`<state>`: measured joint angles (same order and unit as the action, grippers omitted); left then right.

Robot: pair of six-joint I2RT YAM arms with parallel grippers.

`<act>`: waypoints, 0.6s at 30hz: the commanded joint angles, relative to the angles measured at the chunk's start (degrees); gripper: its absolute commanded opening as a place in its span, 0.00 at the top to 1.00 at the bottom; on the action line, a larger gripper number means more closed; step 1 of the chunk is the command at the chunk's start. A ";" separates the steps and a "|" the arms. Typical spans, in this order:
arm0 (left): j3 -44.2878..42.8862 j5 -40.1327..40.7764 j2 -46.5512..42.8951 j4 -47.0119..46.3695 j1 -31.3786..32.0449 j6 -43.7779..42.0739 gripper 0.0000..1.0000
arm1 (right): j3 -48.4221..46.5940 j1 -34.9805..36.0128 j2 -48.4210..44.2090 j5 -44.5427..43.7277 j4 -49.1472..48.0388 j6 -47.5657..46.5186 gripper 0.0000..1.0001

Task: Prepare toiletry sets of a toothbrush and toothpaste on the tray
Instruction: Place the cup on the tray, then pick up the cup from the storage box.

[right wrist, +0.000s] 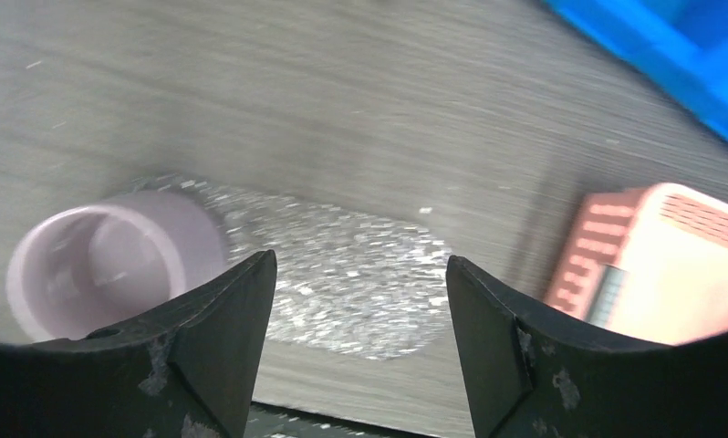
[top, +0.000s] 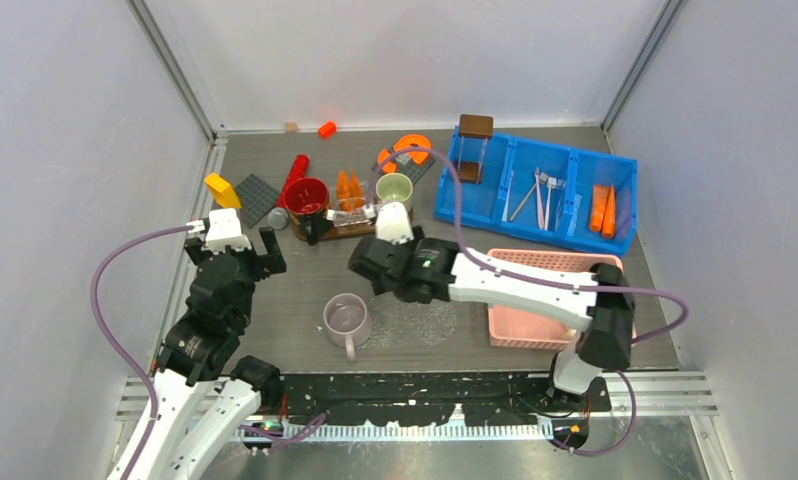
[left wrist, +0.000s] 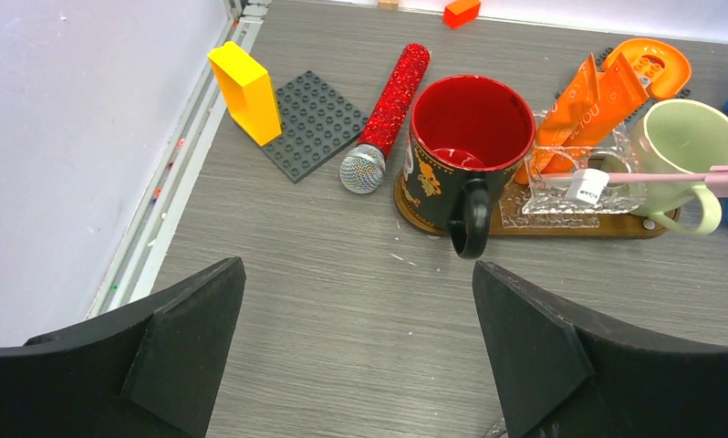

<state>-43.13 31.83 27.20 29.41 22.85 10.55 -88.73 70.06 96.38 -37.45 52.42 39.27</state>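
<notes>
One set looks begun, with toothpaste tubes (left wrist: 584, 105) in the glass holder (left wrist: 561, 196) on the brown tray (left wrist: 561, 226) at eleven o'clock and a pink toothbrush (left wrist: 670, 177) across the green mug (left wrist: 693, 137) beside them, while more stock waits in the blue bin (top: 575, 232) at two o'clock and the left gripper (left wrist: 356, 274) and right gripper (right wrist: 360, 265) both gape wide and empty.

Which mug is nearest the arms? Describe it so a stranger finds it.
From the pink basket on the right, look left past the glittery patch. The mug stands alone near the front. It is pale lilac; the black mug and green mug stand farther back.
</notes>
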 commanded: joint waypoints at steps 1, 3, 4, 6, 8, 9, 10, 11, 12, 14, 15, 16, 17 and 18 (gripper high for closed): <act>0.05 -0.54 0.04 -2.30 -0.26 1.13 0.00 | 6.10 -7.21 -9.63 -5.32 3.25 1.10 0.25; 0.14 -0.71 0.00 -2.41 -0.26 1.14 0.00 | 8.65 -10.26 -13.07 -6.63 5.71 1.73 0.25; 0.15 -0.71 0.04 -2.42 -0.26 1.14 0.00 | 9.44 -11.51 -14.12 -7.03 7.37 2.07 0.25; 0.16 -0.77 0.01 -2.49 -0.26 1.14 0.00 | 11.87 -15.29 -17.84 -7.43 9.59 2.61 0.25; 0.16 -0.91 0.12 -2.51 -0.26 1.14 0.00 | 14.18 -19.30 -21.52 -7.47 11.25 3.19 0.25; 0.16 -1.05 0.11 -2.51 -0.26 1.14 0.00 | 15.73 -22.13 -23.98 -7.64 11.62 3.49 0.25; 0.16 -1.18 0.19 -2.59 -0.26 1.14 0.00 | 16.46 -23.38 -25.16 -7.77 12.02 3.60 0.25; 0.22 -1.28 0.28 -2.60 -0.22 1.14 0.00 | 17.86 -26.11 -27.57 -7.95 12.20 3.69 0.25; 0.18 -1.33 0.38 -2.60 -0.26 1.14 0.00 | 19.07 -29.04 -28.62 -8.02 12.28 3.65 0.25; 0.19 -1.34 0.54 -2.60 -0.18 1.23 0.00 | 20.21 -33.45 -31.45 -7.65 12.39 2.96 0.25; 0.24 -1.34 0.52 -2.52 -0.18 1.23 0.00 | 20.50 -35.01 -32.80 -7.07 12.58 2.23 0.25; 0.24 -1.29 0.57 -2.59 -0.18 1.23 0.00 | 20.94 -37.90 -33.90 -6.65 12.73 1.96 0.25; 0.24 -1.33 0.51 -2.53 -0.18 1.21 0.00 | 21.08 -39.35 -34.42 -5.79 13.24 1.58 0.25; 0.24 -1.25 0.44 -2.63 -0.18 1.15 0.00 | 21.41 -41.95 -35.32 -5.39 13.50 1.50 0.25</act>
<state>-43.11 30.81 27.44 29.39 22.85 11.55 -68.16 34.06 64.18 -42.81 64.40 40.99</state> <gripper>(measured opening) 0.995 0.747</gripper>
